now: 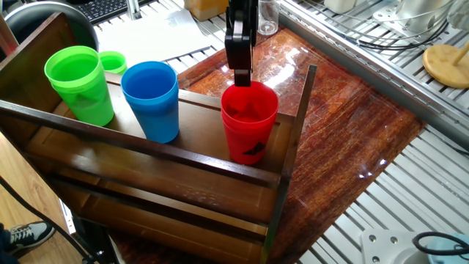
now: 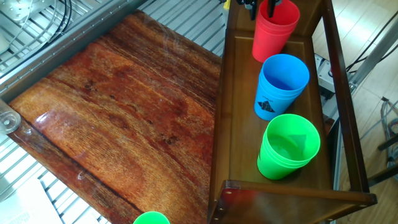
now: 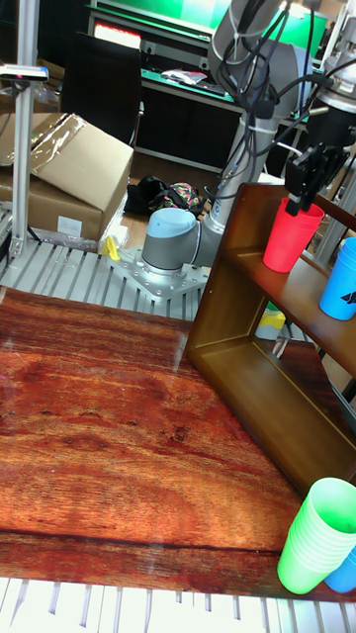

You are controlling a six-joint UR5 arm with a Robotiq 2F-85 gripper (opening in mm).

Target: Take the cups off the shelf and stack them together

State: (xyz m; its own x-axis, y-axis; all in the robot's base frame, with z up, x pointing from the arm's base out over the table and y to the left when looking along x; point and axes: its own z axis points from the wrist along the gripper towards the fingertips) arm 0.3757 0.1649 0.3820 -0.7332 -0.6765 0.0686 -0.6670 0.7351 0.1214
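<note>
The glossy reddish-brown tabletop [image 2: 118, 118] carries the dark brown shelf [image 1: 176, 187] along one of its edges, the shelf's posts and thin front rail framing a flat top board. On that board three tall cups stand upright in a row, apart from one another: the green cup [image 1: 79, 84] at one end of the board, the blue cup [image 1: 152, 100] in the middle, and the red cup [image 1: 249, 122] at the other end, close to a corner post. The red cup shows a black mark on its side. A stack of green cups [image 1: 113, 61] sits beyond the shelf, behind the tall green one. The gripper [image 1: 240, 73] hangs at the red cup's rim, fingers straddling the rim, one finger inside the mouth; whether they press the wall cannot be told.
</note>
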